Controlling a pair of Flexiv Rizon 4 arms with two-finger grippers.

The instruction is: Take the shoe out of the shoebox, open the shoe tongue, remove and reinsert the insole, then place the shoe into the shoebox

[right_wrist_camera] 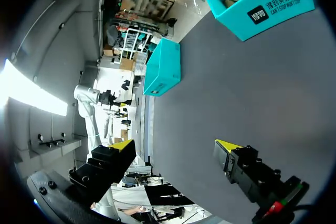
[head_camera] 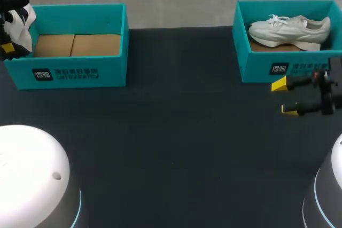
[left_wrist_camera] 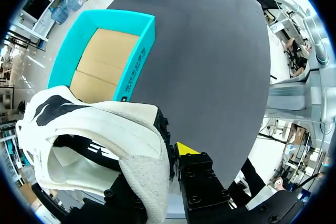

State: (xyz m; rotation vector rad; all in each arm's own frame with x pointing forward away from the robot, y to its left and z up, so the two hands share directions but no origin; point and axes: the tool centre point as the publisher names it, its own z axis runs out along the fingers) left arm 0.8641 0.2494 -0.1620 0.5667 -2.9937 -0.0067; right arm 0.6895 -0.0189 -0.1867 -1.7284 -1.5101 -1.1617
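Near left shoebox (head_camera: 75,73), left hand (left_wrist_camera: 163,166) tight on shoe (left_wrist_camera: 105,124); right hand (right_wrist_camera: 176,145) wide open.

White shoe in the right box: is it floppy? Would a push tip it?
Probably not floppy: the white shoe has a thick chunky sole, so it should keep its shape, though the fabric top may squish. It sits flat on that wide sole inside the shoebox, so a push would likely slide it.

Left gripper (left_wrist_camera: 155,153) grips a shoe (left_wrist_camera: 100,124) at far left. Right gripper (head_camera: 284,97) level, fingers spread wide.
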